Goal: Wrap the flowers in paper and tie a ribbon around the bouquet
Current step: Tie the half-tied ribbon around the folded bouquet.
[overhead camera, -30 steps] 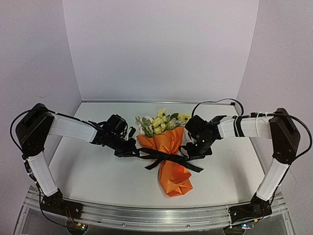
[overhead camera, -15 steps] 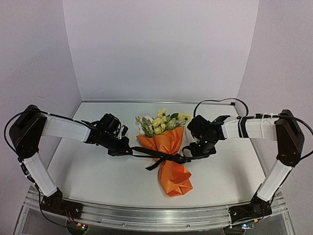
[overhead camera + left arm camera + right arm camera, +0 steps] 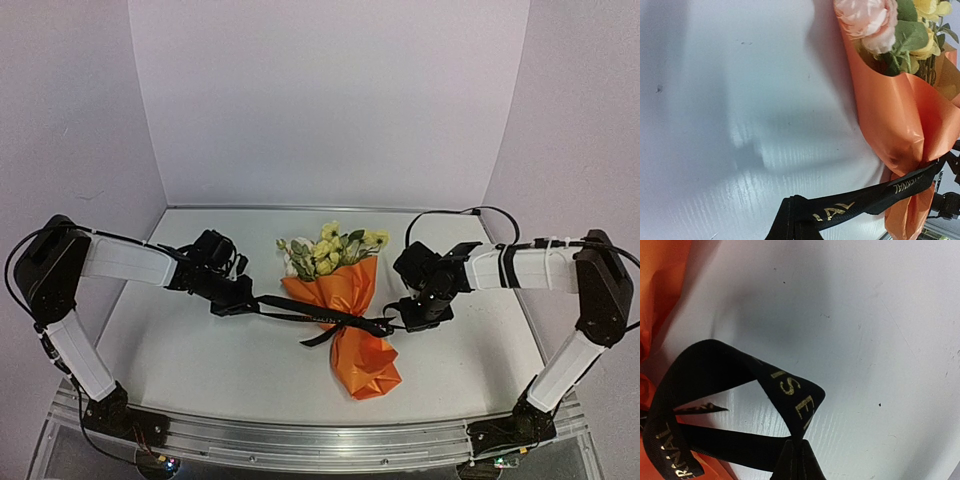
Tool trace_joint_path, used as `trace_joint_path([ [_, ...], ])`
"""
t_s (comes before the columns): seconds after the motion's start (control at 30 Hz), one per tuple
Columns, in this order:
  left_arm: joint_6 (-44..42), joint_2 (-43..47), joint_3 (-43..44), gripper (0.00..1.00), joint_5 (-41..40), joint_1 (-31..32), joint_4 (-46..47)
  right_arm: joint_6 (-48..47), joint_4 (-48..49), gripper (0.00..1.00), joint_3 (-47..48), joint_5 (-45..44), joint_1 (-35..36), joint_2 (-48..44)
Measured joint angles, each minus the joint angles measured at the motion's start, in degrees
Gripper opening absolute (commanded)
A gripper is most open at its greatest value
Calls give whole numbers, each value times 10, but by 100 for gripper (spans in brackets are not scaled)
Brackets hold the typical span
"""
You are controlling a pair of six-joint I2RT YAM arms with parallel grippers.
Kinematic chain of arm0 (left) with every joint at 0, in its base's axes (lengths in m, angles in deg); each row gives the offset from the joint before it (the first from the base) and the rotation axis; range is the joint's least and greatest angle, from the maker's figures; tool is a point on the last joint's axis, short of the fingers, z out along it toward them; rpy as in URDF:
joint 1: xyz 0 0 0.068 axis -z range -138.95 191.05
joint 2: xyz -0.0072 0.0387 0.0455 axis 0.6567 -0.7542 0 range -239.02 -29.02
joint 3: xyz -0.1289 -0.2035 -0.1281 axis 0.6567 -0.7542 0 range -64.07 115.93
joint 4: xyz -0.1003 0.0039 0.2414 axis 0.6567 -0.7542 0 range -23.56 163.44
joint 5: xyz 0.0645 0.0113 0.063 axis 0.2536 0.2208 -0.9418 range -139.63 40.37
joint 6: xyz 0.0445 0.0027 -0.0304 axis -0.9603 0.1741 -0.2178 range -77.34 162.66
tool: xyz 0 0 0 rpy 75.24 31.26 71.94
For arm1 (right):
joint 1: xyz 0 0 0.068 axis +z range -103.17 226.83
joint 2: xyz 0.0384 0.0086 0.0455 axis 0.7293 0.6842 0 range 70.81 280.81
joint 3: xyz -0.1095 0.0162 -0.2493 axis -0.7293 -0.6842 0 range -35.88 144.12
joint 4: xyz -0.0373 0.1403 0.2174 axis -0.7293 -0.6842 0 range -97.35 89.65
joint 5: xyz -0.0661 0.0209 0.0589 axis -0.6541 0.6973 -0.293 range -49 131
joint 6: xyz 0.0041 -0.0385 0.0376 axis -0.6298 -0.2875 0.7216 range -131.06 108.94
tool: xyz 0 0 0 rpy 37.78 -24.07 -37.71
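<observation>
**Ribbon Held Taut Across the Bouquet**

The bouquet (image 3: pixel 345 290) lay mid-worktop (image 3: pixel 190 350). Its yellow and cream flowers (image 3: pixel 330 250) pointed to the far wall, and the orange paper (image 3: pixel 365 360) tail slanted toward the near edge. The black ribbon (image 3: pixel 290 310) crossed its cinched waist in a nearly straight line. The left hand (image 3: pixel 238 303) was clenched on one ribbon end, left of the bouquet. The right hand (image 3: pixel 405 322) was clenched on the other end, just beside the paper.

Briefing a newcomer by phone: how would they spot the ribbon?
Find the orange bouquet on the table. Across its cinched waist runs the ribbon, a narrow black band stretched between the left pincer and right pincer. Pale lettering distinguishes it from the black cables.
</observation>
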Motion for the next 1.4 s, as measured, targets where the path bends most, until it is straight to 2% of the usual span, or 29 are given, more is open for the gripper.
trace_joint_path([
  [0.37,18,0,-14,0,3,-44,0,1,5,0,-23,0,-4,-21],
  [0.87,30,0,-16,0,47,-81,6,25,41,0,-73,20,-4,-43],
  [1.0,28,-4,-11,0,44,-86,0,55,50,0,-74,25,33,-42],
  [1.13,16,-21,20,0,41,-93,-7,84,90,0,-69,36,111,-29],
  [1.2,7,-29,43,0,41,-94,-12,91,114,4,-66,45,128,-20],
  [1.33,-13,-33,71,2,51,-93,-14,90,147,26,-68,50,129,-19],
  [1.4,-22,-33,75,21,54,-93,-14,81,153,34,-77,51,127,-33],
])
